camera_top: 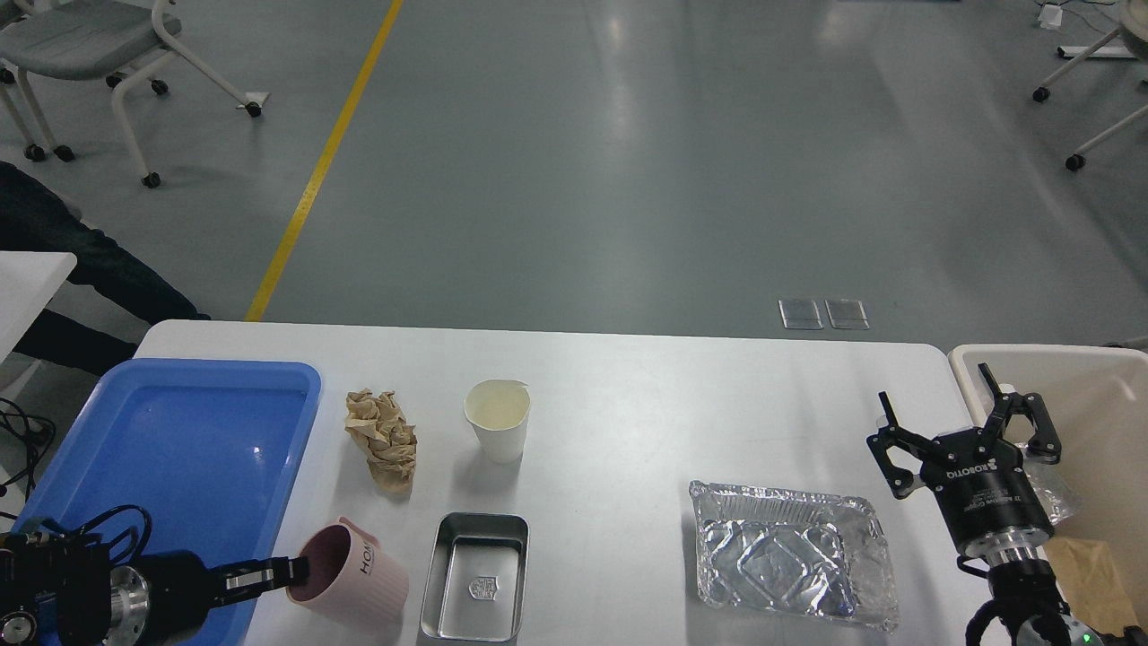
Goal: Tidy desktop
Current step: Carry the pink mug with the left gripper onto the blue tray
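Note:
The white desktop [628, 404] fills the lower half of the head view. My left gripper [289, 571] comes in from the lower left and is shut on the rim of a pink mug [359, 576]. The mug is tipped over with its mouth toward the gripper, at the desktop's front left beside the blue tray. My right gripper [958, 414] is open and empty, pointing forward over the desktop's right edge next to the beige bin.
A blue tray [179, 431] lies at the left. Crumpled brown paper [383, 438], a white paper cup [498, 420], a steel box [475, 574] and a foil tray [794, 552] are on the desktop. The beige bin [1103, 395] at the right holds paper and plastic scraps.

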